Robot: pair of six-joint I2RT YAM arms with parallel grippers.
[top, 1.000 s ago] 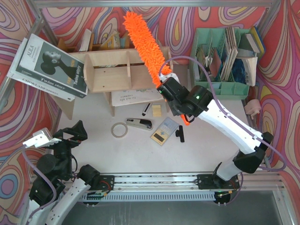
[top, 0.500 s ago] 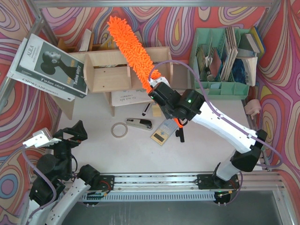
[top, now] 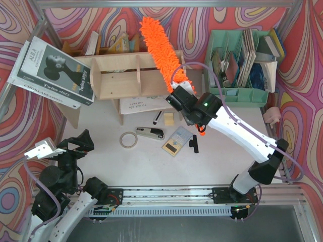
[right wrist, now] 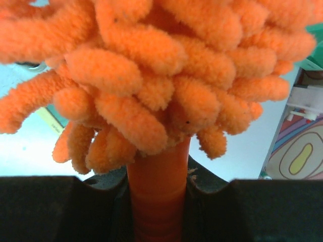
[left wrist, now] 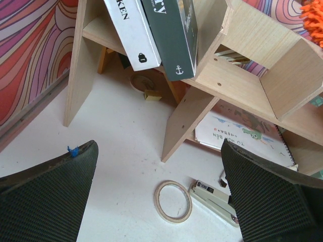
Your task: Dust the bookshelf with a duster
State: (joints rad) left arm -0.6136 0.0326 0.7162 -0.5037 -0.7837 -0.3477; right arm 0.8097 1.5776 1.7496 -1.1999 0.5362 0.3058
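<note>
Two grippers noted. The right gripper (top: 177, 97) is closed tight on the thin orange handle of the duster (top: 160, 50). In the right wrist view its two dark fingers (right wrist: 75, 206) press the handle from both sides directly below the fluffy head (right wrist: 151, 75). The butt of the handle sticks out behind the wrist, over the table (top: 151, 166).

From the grip the duster head slants up and slightly left across the right end of the bookshelf (top: 126, 59). It passes over the top board, and its tip lies beyond the rear edge against the patterned back wall. Whether the fibres touch the board cannot be told from above.

The left gripper (left wrist: 159, 151) is held well above the table at the near left corner, jaws spread wide and holding nothing. It is well apart from the duster.

A large black-and-white book (top: 53, 70) leans tilted at the left end of the bookshelf (left wrist: 252, 40). A spiral-bound booklet (left wrist: 242, 138) lies flat under the lower tier. A tape ring (left wrist: 173, 201) and a stapler (left wrist: 214, 199) lie side by side on the table in front of the shelf. A mint-green organiser (top: 237, 93) holding books stands to the right of the shelf.
</note>
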